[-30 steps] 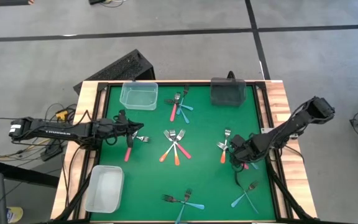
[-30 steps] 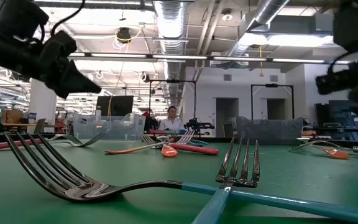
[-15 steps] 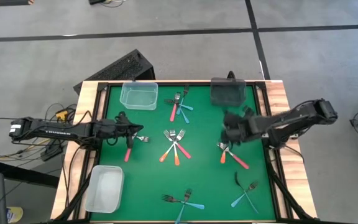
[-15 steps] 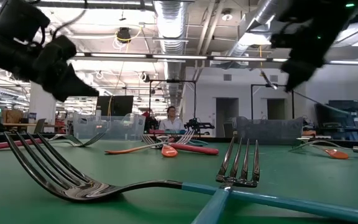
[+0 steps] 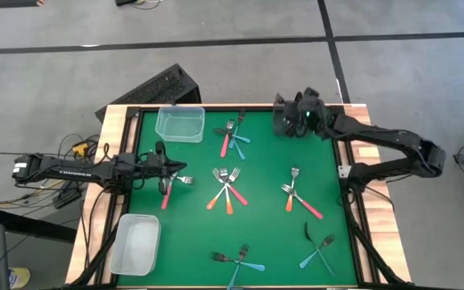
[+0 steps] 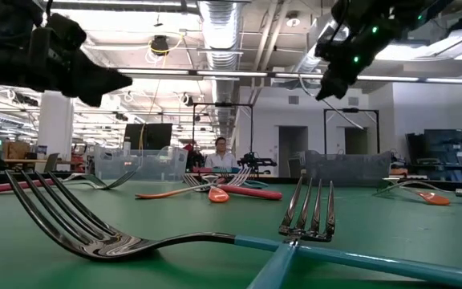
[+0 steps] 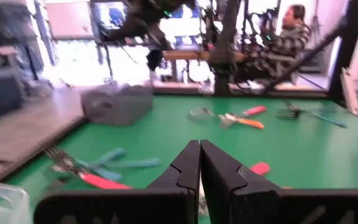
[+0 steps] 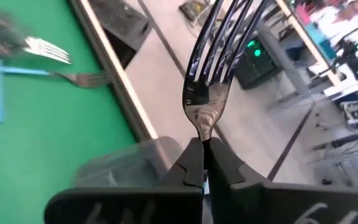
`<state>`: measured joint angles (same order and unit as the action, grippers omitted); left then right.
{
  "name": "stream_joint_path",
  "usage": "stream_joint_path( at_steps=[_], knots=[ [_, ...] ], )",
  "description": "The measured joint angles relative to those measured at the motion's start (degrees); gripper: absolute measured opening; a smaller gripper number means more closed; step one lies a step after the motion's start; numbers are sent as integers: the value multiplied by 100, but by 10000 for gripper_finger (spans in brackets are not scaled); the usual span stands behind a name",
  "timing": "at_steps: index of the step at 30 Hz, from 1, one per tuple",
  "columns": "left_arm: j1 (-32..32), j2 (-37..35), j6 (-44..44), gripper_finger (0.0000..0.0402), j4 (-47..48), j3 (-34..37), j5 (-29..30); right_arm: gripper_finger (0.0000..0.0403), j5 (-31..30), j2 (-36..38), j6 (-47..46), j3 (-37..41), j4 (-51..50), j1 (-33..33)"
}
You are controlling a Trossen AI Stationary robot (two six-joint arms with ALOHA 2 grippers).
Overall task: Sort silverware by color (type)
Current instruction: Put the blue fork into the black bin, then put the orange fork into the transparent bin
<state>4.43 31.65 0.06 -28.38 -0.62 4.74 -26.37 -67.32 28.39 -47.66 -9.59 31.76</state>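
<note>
Over the dark bin [image 5: 295, 121] at the far edge of the green table [image 5: 192, 238], the right pincer [image 5: 299, 118] hangs clenched on a fork [image 8: 211, 59], and the right wrist view gives us the metal tines sticking straight out past the two fingers [image 8: 219, 163], with the bin's rim just beneath. Across on the left side, the left pincer [image 5: 170, 171] hangs well above the felt with its fingers [image 7: 182, 171] pressed tight together, nothing between them, near a red-handled fork [image 5: 168, 193] whose tines point toward the middle. Everything else lies scattered: a crossed bunch of red and orange forks [image 5: 227, 192] dead centre, a red and two blue ones crossed up near the clear bin [image 5: 179, 124], an orange and a red one [image 5: 300, 198] right of centre, and blue-handled forks [image 5: 240, 261] along the near edge, with another blue pair [image 5: 319, 251] toward the near right corner. A second clear bin [image 5: 135, 245] rests at the near left corner. Beyond the table, in the low view, a person [image 6: 221, 151] sits in the background.
</note>
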Motion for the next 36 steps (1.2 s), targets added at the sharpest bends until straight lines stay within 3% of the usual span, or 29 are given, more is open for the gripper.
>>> stream_joint_path(
  at_steps=[5, 11, 17, 22, 27, 30, 36],
  knots=[
    [0, -16, -413, 0, 477, 2, 51, 15, 1139, -343, 34, 13, -63, 805],
    [2, -15, -761, 0, 1019, 4, 54, 18, 1198, -873, 597, 9, 154, 1212],
    [0, -19, -1061, 0, 1278, 4, 57, 25, 1355, -1331, 527, 7, 300, 1429],
    [1, -17, -1135, 0, 1483, 7, 58, 69, 1230, -1608, 312, 9, 230, 1527],
    [1, -17, -811, 0, 1268, -47, 60, 130, 1126, -1593, 3, 7, 94, 1529],
    [0, -78, -256, 0, 501, -82, 60, 155, 1124, -1405, -508, 9, -169, 1527],
    [0, -560, 391, 0, -139, 4, -180, 166, 1169, -732, -1733, 9, -780, 1277]
  ],
)
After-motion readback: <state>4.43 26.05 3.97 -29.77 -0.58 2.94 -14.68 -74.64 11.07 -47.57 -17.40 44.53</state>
